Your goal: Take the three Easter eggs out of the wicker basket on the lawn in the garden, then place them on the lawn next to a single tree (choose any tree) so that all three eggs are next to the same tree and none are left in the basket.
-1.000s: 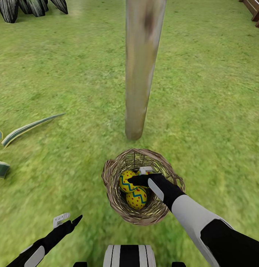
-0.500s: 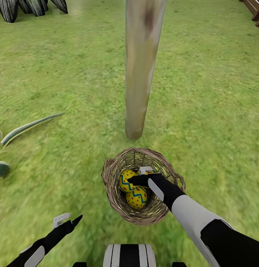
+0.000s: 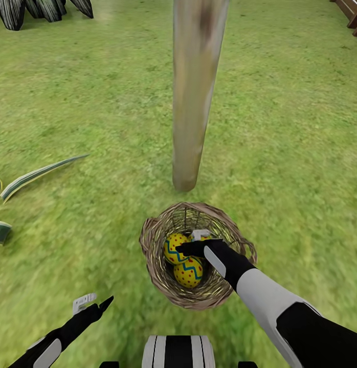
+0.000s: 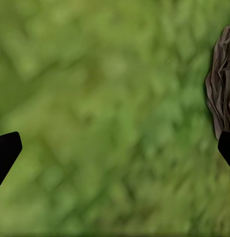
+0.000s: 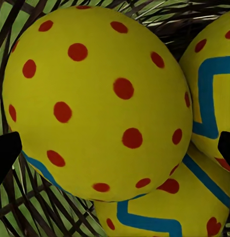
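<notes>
Risk, slip: I judge the smooth round yellow egg with red dots point(image 5: 97, 101) could roll out sideways if my right gripper point(image 3: 195, 242) closes off-centre on it.
Risk, crowding: Two more yellow eggs with blue zigzag bands point(image 3: 174, 248) point(image 3: 188, 272) lie tight against it, so a finger coming down could wedge between them or knock one aside.
Risk, basket: The small round brown woven wicker basket point(image 3: 157, 268) looks light; I judge a finger snagging the open weave on the lift could tip it over on the mottled green lawn point(image 3: 96, 204).
Right pincer: Inside the basket, over the eggs. In the right wrist view its dark fingertips point(image 5: 7, 150) sit wide apart at either side of the dotted egg, spread, holding nothing; I cannot tell whether they touch it.
Left pincer: My left gripper point(image 3: 92, 302) hangs low over bare grass, apart from the basket, fingers parted and empty.
Eggs: All three are in the basket.
Tree: The pale grey-tan smooth trunk point(image 3: 191, 102) stands just beyond the basket.
</notes>
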You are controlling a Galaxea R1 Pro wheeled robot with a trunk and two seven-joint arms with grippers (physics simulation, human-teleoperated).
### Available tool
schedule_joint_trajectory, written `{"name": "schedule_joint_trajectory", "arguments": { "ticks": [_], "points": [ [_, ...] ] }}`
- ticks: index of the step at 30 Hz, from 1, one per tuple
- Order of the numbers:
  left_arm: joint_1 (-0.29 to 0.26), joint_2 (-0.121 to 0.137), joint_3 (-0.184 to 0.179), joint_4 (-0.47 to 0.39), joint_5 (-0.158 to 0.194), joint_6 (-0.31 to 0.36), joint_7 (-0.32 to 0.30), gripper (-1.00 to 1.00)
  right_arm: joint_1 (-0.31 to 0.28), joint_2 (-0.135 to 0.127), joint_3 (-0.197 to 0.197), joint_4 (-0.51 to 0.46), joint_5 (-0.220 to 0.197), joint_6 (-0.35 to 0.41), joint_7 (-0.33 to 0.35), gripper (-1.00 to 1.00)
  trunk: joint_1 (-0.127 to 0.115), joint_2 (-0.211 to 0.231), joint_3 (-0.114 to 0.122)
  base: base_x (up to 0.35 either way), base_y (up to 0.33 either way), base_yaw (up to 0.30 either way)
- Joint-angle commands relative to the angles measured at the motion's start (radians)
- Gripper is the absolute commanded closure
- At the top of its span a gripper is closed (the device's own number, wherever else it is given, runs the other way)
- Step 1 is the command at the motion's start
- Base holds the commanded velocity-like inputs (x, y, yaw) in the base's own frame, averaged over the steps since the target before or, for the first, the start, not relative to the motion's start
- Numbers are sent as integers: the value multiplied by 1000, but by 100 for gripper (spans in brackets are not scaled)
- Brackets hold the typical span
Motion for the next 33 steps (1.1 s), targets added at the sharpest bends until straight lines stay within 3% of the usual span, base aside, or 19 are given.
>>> {"name": "schedule_joint_trajectory", "arguments": {
  "ticks": [1, 8, 33],
  "points": [
    [-1, 1, -8, 1, 6, -8, 0, -100, -1, 0, 2, 0, 0, 3, 1, -100, 0, 0, -1, 0, 0, 0],
    [-1, 1, -7, 1, 7, -8, -2, -100, -1, 0, 2, 0, 0, 3, 1, -100, 0, 0, -1, 0, 133, 0],
    [-1, 1, -8, 1, 7, -8, 0, -100, 0, 0, 1, 0, 0, 3, 1, -100, 8, -14, -7, 0, 3, 0]
  ]
}}
